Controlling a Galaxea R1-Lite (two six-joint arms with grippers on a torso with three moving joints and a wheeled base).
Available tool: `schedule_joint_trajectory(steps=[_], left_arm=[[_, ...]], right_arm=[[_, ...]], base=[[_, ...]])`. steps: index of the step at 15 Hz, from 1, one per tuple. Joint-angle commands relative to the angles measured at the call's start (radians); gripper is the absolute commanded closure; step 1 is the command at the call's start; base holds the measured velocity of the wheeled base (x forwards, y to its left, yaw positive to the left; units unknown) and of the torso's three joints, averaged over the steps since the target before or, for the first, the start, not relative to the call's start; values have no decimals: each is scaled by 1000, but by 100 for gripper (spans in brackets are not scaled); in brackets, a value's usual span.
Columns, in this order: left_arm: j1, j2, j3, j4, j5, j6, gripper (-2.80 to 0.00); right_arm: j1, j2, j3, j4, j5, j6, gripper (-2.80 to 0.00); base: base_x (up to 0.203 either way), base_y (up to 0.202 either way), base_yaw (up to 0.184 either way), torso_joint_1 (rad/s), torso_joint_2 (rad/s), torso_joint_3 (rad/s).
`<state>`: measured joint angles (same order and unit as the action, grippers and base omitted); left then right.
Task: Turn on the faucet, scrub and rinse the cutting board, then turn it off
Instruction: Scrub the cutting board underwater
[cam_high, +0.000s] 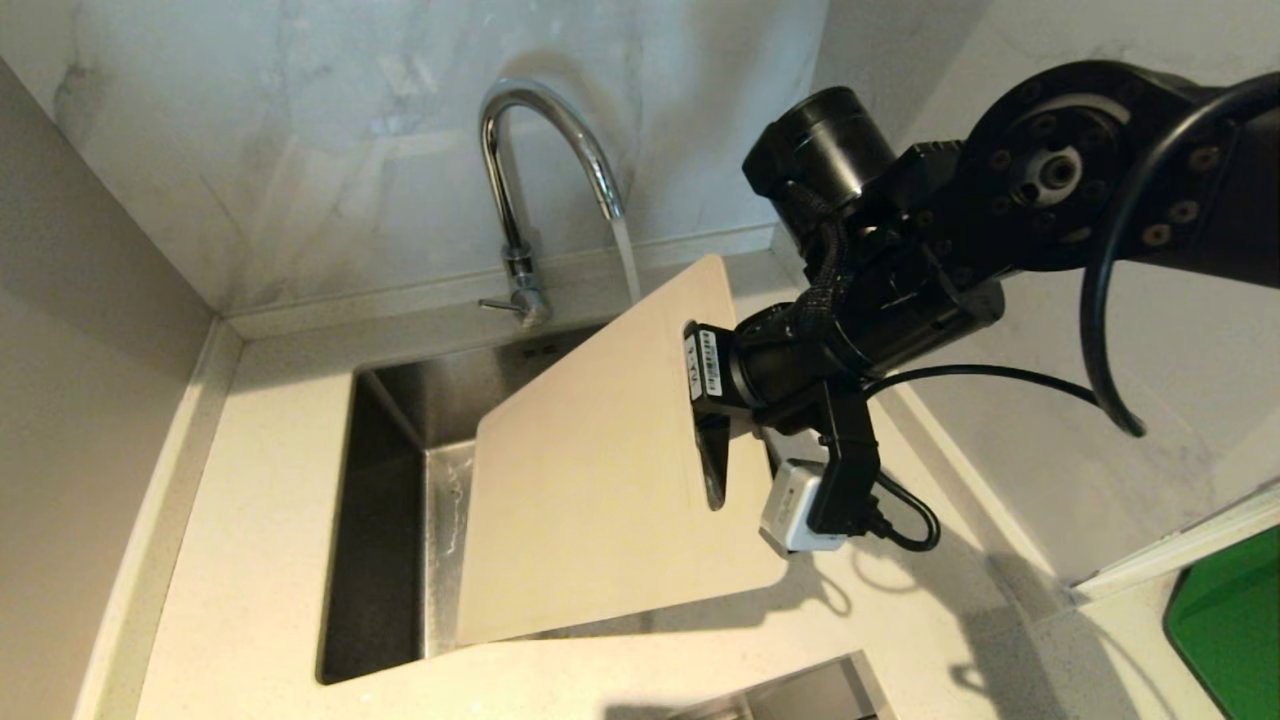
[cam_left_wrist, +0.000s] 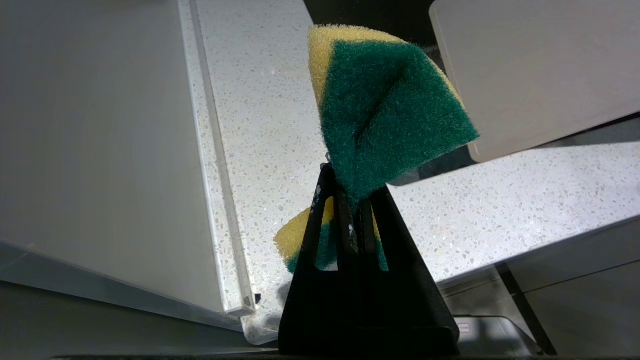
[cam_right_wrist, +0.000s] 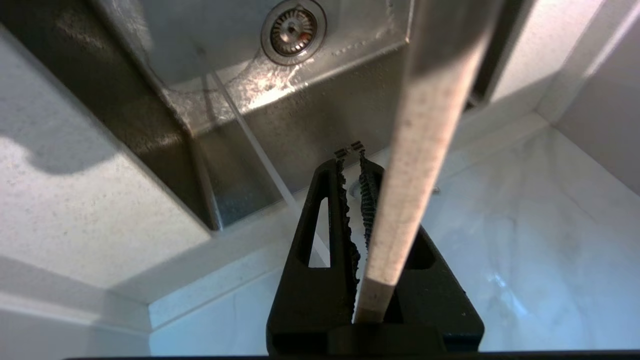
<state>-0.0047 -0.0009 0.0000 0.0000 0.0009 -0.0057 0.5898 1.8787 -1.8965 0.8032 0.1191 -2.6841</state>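
**Water On, Board Over the Sink, Scrubbing Yet to Come**

The faucet (cam_high: 545, 190) is on. A thin stream of water falls from its spout toward the sink (cam_high: 400, 480). So the first job looks done.

The right gripper (cam_high: 712, 440) holds the cutting board (cam_high: 600, 470). Its two fingers pinch the board's edge by the long handle slot, on the side of the board away from the sink's left wall. In the right wrist view the board's thin edge (cam_right_wrist: 420, 150) sits clamped between the black fingers, with the sink's drain (cam_right_wrist: 293, 31) far below. The board is lifted and tilted over the sink. Its top corner is close under the spout, and the water runs down just past that corner. I cannot tell if the water is hitting the board or going behind it.

The left gripper (cam_left_wrist: 350, 210) is not seen from the head camera. In its own wrist view its fingers are pressed tight on a green and yellow sponge (cam_left_wrist: 390, 115). It hangs over the speckled counter (cam_left_wrist: 525, 200), near the front of the sink, and a corner of the board shows close by. The sponge is not touching the board.

What I think is left: bring the sponge to the board and scrub it, rinse it under the water, then turn the faucet off with the small lever (cam_high: 497, 304) at its base.
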Motion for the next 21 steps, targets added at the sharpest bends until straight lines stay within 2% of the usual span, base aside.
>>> schedule_joint_trajectory(steps=[1,5,12,21], left_arm=[[0,-1,2,0,1,0,0],[0,-1,2,0,1,0,0],[0,-1,2,0,1,0,0],[0,-1,3,0,1,0,0]], right_arm=[[0,52,-17,7,3,-17,0],[-7,103,-66,5,3,-21,0],[-102,126,-82,-102,0,-60,0],[-149,185,-84,-177,88,-65,0]], base=[[0,0,0,0,0,0],[0,0,0,0,0,0],[0,0,0,0,0,0],[0,0,0,0,0,0]])
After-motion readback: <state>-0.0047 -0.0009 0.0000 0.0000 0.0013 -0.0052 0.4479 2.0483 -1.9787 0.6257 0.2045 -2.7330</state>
